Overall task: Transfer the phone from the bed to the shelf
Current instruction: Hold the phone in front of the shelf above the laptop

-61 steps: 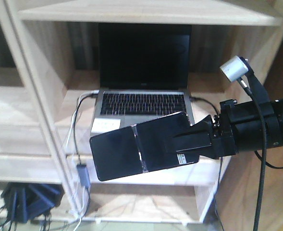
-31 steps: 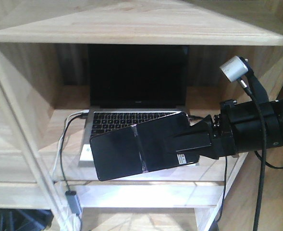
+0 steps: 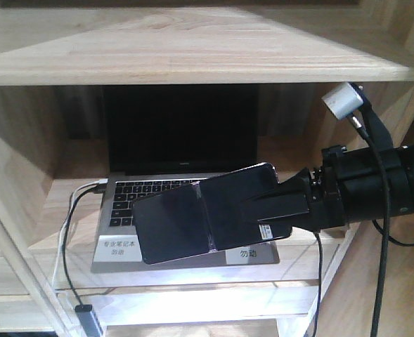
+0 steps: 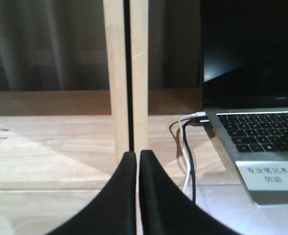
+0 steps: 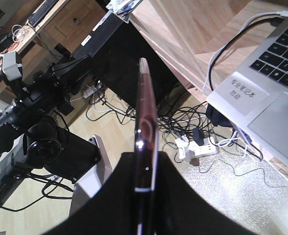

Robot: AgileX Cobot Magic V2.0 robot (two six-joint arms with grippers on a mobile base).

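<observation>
One end of the phone [image 3: 178, 225] was pinched in the right gripper [image 3: 247, 210], the rest jutting ahead of it in front of the shelf; released here, it could strike the floor, not the shelf [image 3: 52, 217].

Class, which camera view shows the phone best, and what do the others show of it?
The exterior front-facing view: the phone shows its broad glossy black face and middle seam, held in the right gripper. The right wrist view shows only its thin pinkish edge. The left wrist view shows none of it.
</observation>
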